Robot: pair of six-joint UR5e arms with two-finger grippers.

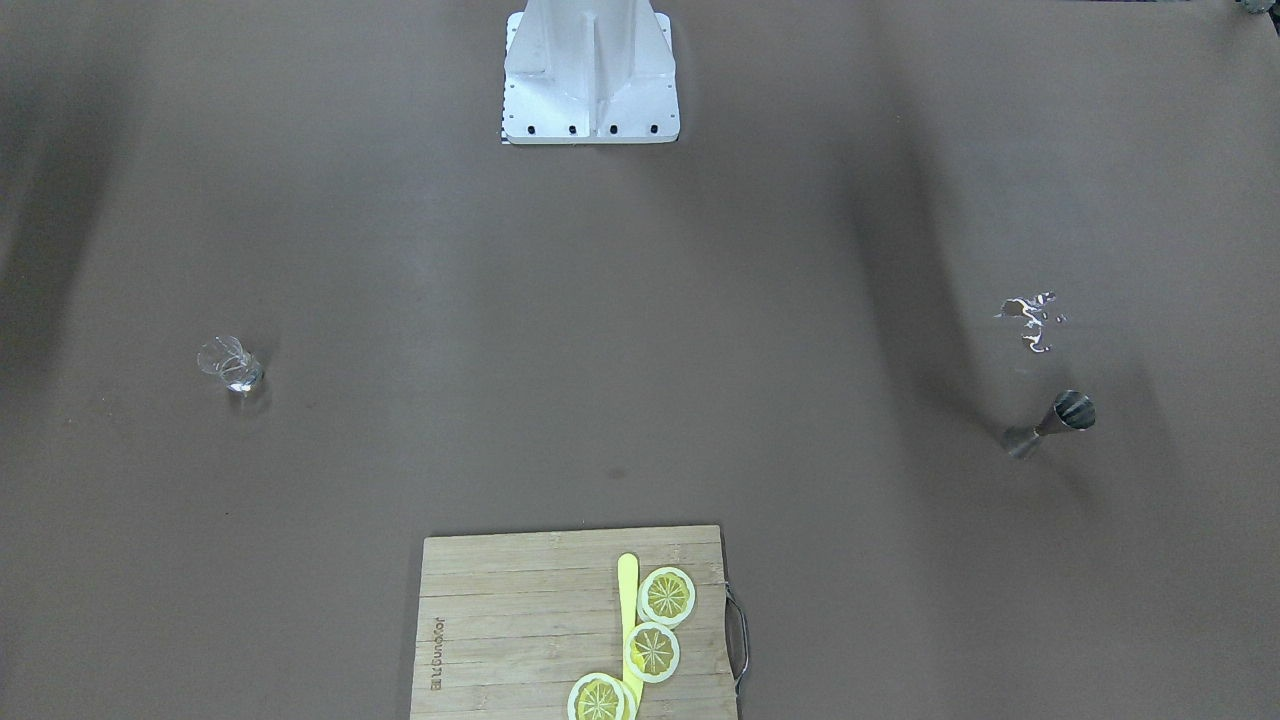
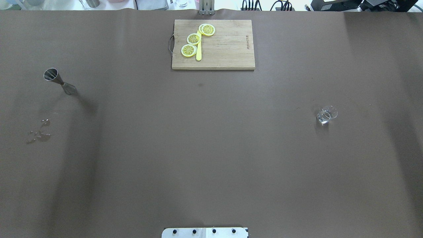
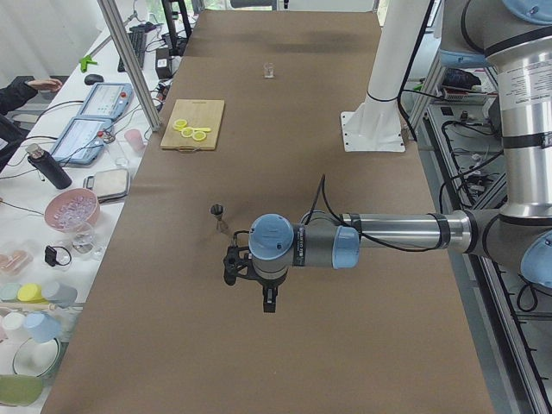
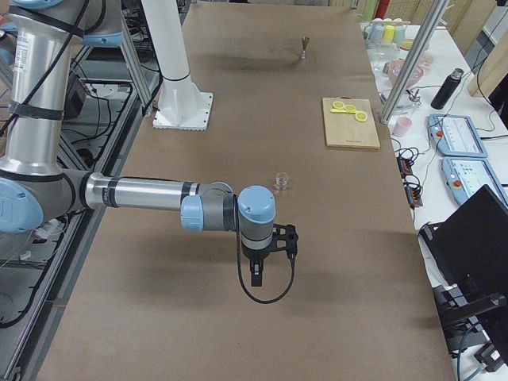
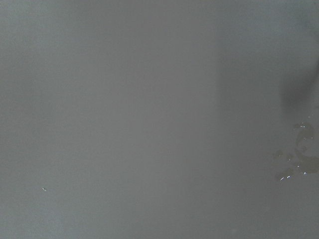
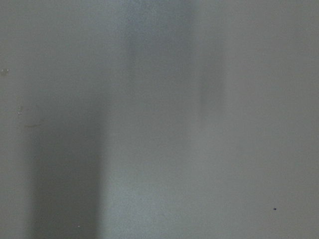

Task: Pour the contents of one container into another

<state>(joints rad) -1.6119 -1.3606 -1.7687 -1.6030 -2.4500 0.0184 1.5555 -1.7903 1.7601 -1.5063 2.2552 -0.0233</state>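
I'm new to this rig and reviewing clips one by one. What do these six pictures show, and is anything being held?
This is a robot with two arms at a brown table. Two pictures look down on it, one from behind and one from the front. Two look along it from its ends, and two blurry ones come from the wrist cameras. A metal jigger stands on the robot's left with a small spill nearby, and a small glass stands on its right. A cutting board carries lemon slices. The left gripper and right gripper hang above the table, and neither holds a container.
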